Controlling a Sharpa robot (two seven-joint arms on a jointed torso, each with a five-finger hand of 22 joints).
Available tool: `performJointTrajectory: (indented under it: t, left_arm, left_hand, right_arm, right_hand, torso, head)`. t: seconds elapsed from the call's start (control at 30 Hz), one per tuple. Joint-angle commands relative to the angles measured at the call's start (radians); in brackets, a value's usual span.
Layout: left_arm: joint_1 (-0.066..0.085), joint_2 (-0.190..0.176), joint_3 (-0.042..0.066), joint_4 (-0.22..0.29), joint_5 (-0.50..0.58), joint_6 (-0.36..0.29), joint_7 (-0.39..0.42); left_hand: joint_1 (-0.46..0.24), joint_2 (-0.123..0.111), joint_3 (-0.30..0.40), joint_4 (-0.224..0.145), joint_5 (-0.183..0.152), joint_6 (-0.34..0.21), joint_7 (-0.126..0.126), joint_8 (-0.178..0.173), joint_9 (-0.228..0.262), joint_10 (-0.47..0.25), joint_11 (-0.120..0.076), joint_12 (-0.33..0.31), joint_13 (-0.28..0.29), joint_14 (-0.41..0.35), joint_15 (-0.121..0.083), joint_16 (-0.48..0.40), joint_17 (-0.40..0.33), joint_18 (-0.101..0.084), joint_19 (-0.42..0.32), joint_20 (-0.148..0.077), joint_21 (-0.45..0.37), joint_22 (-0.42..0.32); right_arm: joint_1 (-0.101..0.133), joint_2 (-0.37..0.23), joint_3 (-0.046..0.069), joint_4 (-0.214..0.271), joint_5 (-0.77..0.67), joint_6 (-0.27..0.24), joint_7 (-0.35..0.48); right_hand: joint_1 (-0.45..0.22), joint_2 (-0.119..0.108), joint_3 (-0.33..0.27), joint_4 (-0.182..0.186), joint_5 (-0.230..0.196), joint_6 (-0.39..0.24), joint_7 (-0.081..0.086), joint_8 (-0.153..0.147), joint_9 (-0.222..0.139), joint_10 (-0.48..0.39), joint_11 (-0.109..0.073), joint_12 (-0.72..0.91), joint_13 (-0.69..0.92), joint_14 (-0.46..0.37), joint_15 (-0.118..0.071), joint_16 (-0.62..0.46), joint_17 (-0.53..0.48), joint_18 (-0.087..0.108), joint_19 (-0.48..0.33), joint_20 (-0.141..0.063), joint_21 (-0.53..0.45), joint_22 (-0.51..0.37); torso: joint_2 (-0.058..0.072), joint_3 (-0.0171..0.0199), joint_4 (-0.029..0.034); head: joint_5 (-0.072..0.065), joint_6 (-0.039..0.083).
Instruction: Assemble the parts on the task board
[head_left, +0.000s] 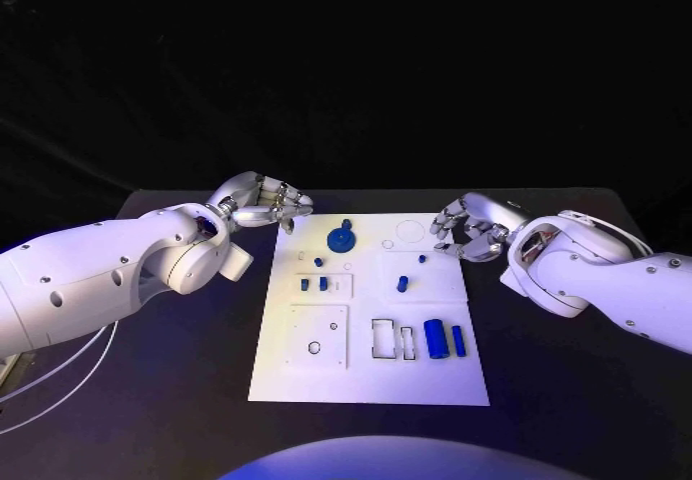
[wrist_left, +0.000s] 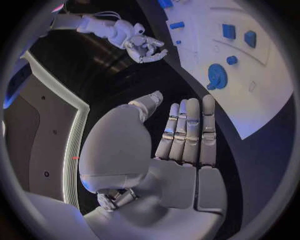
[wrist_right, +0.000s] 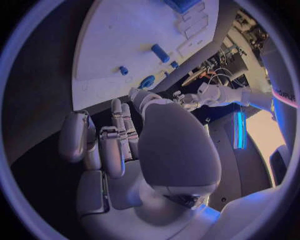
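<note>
the task board (head_left: 368, 375) lies flat in the middle of the black table (head_left: 562, 400), with a blue gear (head_left: 342, 238) near its far edge, small blue pegs (head_left: 402, 284) around its middle and two blue cylinders (head_left: 436, 338) lying side by side toward the right of its near half. the left hand (head_left: 268, 203) hangs just off the board's far left corner, holding nothing, its fingers straight and side by side in the left wrist view. the right hand (head_left: 472, 228) sits off the far right corner, touching no part, fingers loosely bent and a little apart.
</note>
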Motion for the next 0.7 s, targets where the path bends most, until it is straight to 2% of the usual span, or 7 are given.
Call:
performJointTrajectory:
  t: [0.03,0.13,0.33,0.7]
  left_arm:
    - [0.000,-0.002,0.000,0.001,0.302,-0.003,0.074]
    - [0.000,-0.004,0.000,0.002,0.342,0.005,0.089]
    - [-0.002,-0.007,0.000,0.008,0.382,0.022,0.107]
    - [-0.002,-0.008,-0.001,0.011,0.394,0.033,0.109]
  left_hand:
    - [0.005,0.011,0.007,0.003,0.007,0.010,-0.003,0.007,0.003,0.018,-0.005,0.003,0.000,0.011,-0.002,-0.007,-0.002,0.012,0.011,-0.002,-0.007,-0.004]
    - [0.007,0.013,0.009,0.002,0.011,0.012,-0.004,0.009,0.005,0.020,-0.006,0.002,-0.001,0.010,-0.002,-0.010,-0.004,0.012,0.013,-0.003,-0.009,-0.005]
    - [0.008,0.014,0.010,0.002,0.013,0.011,-0.004,0.010,0.005,0.020,-0.006,0.001,-0.002,0.010,-0.003,-0.013,-0.005,0.012,0.014,-0.004,-0.011,-0.006]
    - [0.010,0.013,0.011,0.000,0.016,0.008,-0.003,0.010,0.005,0.020,-0.005,-0.002,-0.003,0.007,-0.003,-0.017,-0.006,0.011,0.014,-0.005,-0.015,-0.008]
  right_arm:
    - [0.001,0.016,0.000,0.001,-0.240,0.099,-0.024]
    - [0.001,0.030,0.000,-0.003,-0.284,0.113,-0.044]
    - [0.000,0.065,-0.002,-0.013,-0.346,0.148,-0.078]
    - [-0.003,0.100,-0.008,-0.033,-0.376,0.181,-0.104]
  right_hand:
    - [-0.007,-0.011,0.020,-0.011,-0.020,0.010,0.003,-0.008,-0.008,0.003,0.002,-0.024,-0.021,0.077,0.005,0.001,0.158,0.005,0.003,0.003,0.004,0.132]
    - [-0.011,-0.014,0.026,-0.018,-0.021,0.011,0.004,-0.012,-0.012,-0.001,0.004,-0.036,-0.031,0.077,0.006,0.001,0.157,0.006,0.002,0.004,0.002,0.132]
    - [-0.015,-0.015,0.035,-0.027,-0.026,0.016,0.004,-0.013,-0.016,-0.002,0.004,-0.049,-0.041,0.077,0.007,0.001,0.158,0.006,0.003,0.004,0.002,0.133]
    - [-0.025,-0.013,0.046,-0.035,-0.029,0.023,0.008,-0.015,-0.021,0.012,0.007,-0.056,-0.050,0.076,0.009,0.000,0.155,0.004,0.007,0.006,0.009,0.136]
  torso:
    - [0.002,0.0006,-0.0019]
    - [0.002,0.0004,-0.0006]
    - [0.002,0.0001,0.0006]
    - [0.001,-0.0006,0.0012]
  head:
    - [-0.012,0.007]
    - [-0.020,0.010]
    - [-0.027,0.012]
    - [-0.026,0.009]
